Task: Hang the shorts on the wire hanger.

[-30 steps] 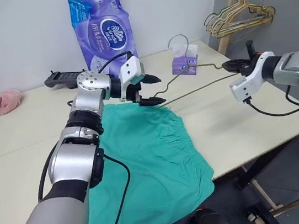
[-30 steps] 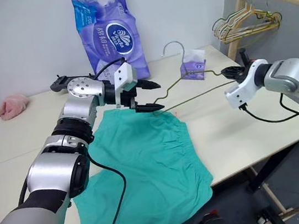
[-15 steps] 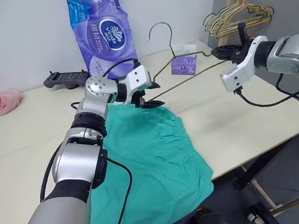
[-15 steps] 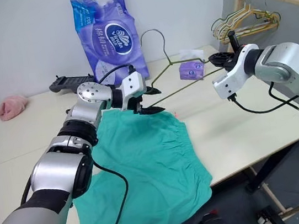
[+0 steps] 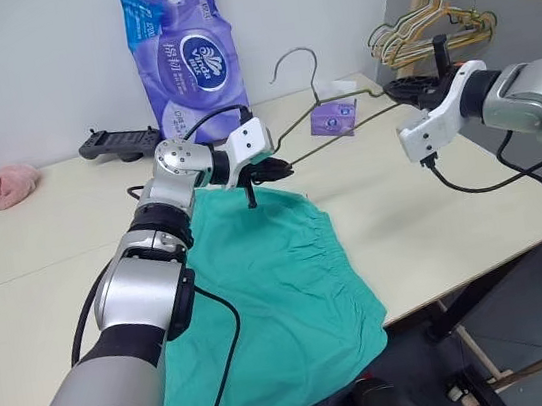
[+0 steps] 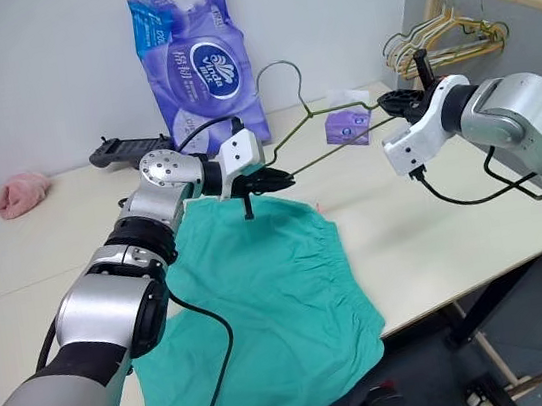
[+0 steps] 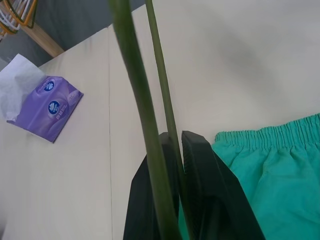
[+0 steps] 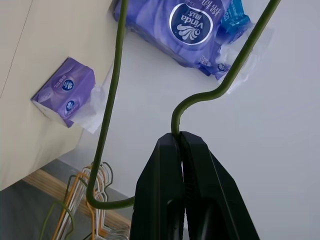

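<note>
The teal-green shorts (image 5: 274,293) lie spread flat on the cream table (image 5: 434,210), their gathered waistband toward the right side and one leg hanging over the near edge. Above the waistband the thin olive wire hanger (image 7: 138,90) is held up off the table, hook upward. My left gripper (image 5: 281,169) is shut on the hanger's left end, just over the waistband's far corner. To the right, my right gripper (image 5: 397,92) is shut on the hanger's right end, where the wire (image 8: 114,75) bends.
A tall purple tissue-roll pack (image 5: 184,49) stands at the back by the wall, with a small purple tissue packet (image 5: 333,117) under the hanger. A black controller (image 5: 119,141) and a pink cloth (image 5: 8,184) lie at the back left. A wooden rack holds a bunch of hangers (image 5: 434,34) at the far right.
My left gripper has closed on the hanger's left end. The right gripper rose, lifting the hanger so that it now stands with its hook up.
</note>
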Tool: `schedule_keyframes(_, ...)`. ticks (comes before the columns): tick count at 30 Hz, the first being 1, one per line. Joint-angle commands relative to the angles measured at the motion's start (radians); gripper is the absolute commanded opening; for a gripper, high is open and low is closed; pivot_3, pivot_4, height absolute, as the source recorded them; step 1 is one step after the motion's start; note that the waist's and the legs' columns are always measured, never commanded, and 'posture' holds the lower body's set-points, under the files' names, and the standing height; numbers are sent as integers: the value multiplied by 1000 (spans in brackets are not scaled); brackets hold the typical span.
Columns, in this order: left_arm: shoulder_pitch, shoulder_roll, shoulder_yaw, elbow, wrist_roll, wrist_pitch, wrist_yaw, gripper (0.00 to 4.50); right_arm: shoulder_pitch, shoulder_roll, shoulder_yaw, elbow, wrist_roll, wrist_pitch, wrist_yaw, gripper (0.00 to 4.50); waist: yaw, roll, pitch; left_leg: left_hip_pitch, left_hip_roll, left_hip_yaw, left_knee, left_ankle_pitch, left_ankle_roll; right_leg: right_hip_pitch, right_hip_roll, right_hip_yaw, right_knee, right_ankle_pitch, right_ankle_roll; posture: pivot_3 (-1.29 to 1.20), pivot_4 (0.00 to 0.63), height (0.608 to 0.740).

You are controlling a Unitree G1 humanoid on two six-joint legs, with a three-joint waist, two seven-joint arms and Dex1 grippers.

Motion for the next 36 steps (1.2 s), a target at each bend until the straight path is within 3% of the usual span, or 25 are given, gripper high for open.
schedule_keyframes(1,-40,5,14,-3,10,-30,86,5,28,23,-52,-60,137,59,102,238,0,0,0,0,0,0,0,0,0,0,0,0,0,0,0,-146,13,740)
schedule_keyframes(8,-39,29,-3,12,69,-73,209,0,124,17,-96,-217,348,238,359,2416,0,-1,0,0,0,-1,0,0,0,0,0,-1,1,0,0,-149,18,740)
schedule_keyframes(11,-31,72,-49,16,149,-161,306,0,198,16,-144,-370,479,440,476,3480,1,-1,0,0,0,-3,0,0,0,0,-1,-2,1,0,0,-152,22,740)
schedule_keyframes(16,-22,126,-141,15,289,-314,486,0,184,52,-183,-446,486,641,467,3480,2,-1,0,0,0,-4,0,0,0,0,-1,-4,2,0,0,-160,25,740)
schedule_keyframes(22,-20,149,-236,13,422,-459,689,0,174,90,-153,-408,440,714,431,3480,17,-1,-1,-1,0,-4,0,0,-1,-1,-3,-4,1,0,0,-154,23,740)
schedule_keyframes(36,-7,140,-248,-14,407,-563,701,0,99,212,-30,-56,295,646,315,3480,27,-1,-1,-1,-1,-2,0,0,-1,-2,-3,-4,2,1,-1,-110,11,740)
